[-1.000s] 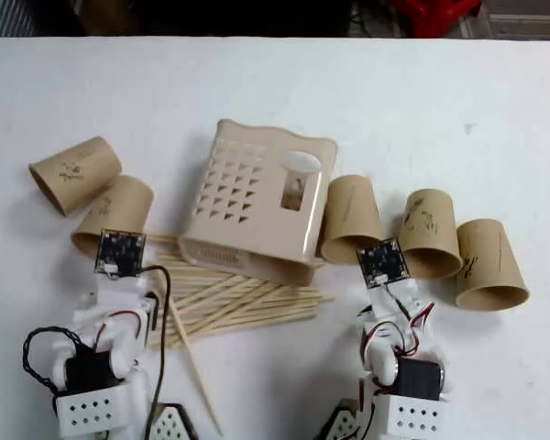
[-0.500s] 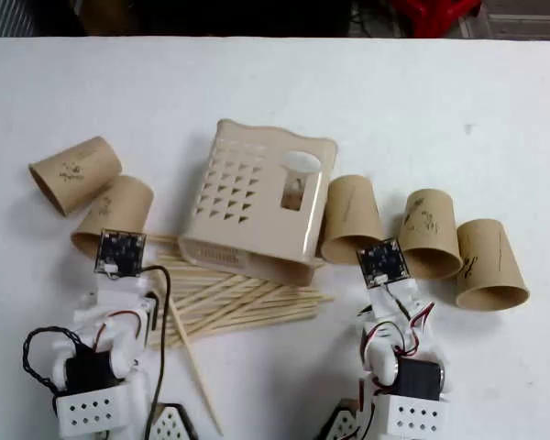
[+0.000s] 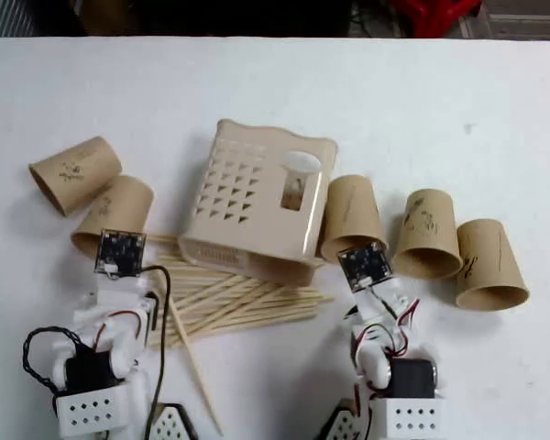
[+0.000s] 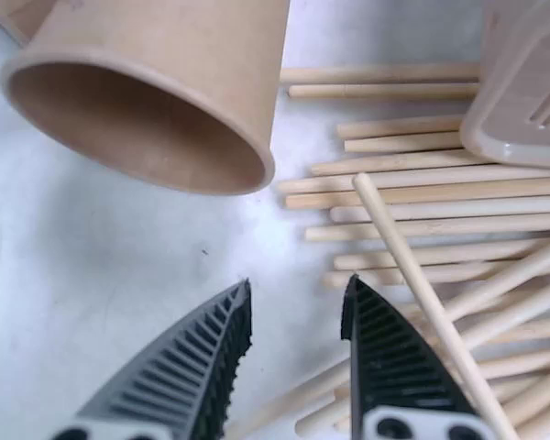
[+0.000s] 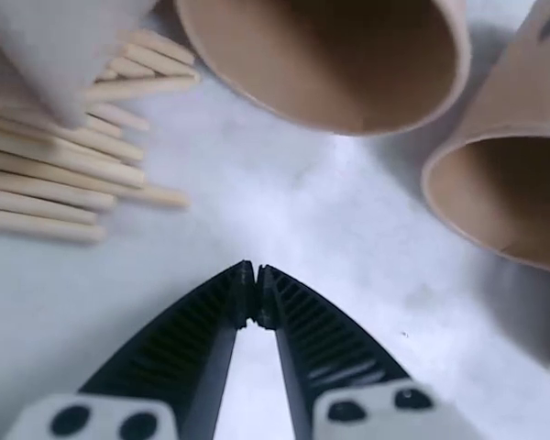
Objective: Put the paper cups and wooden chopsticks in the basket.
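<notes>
Five paper cups (image 3: 348, 220) lie on their sides on the white counter (image 3: 440, 110), two to the left of the beige basket (image 3: 257, 197) and three to its right. The wooden chopsticks (image 3: 238, 298) sprawl in a loose pile just in front of the basket. The left tool (image 4: 293, 307) hovers with jaws apart between one of the paper cups and the chopstick ends, and the right tool (image 5: 255, 275), tips pressed together on nothing, points at bare counter before the mouth of the cup beside the basket.
</notes>
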You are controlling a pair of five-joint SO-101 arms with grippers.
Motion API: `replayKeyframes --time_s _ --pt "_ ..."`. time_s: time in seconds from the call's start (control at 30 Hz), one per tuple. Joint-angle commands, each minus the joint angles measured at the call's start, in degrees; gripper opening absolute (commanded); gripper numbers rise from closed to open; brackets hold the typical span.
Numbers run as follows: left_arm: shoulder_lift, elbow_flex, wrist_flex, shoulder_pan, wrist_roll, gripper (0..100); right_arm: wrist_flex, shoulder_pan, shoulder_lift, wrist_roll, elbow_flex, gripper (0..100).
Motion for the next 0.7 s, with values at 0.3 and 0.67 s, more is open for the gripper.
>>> replayKeyframes --time_s 0.3,0.67 --pt "-0.13 0.0 0.35 0.4 0.79 17 -1.54 -3.47 -0.31 0.53 0.44 1.8" --pt "-0.13 0.0 0.35 0.4 0.79 17 -1.27 3.21 -0.31 0.53 0.44 1.7"
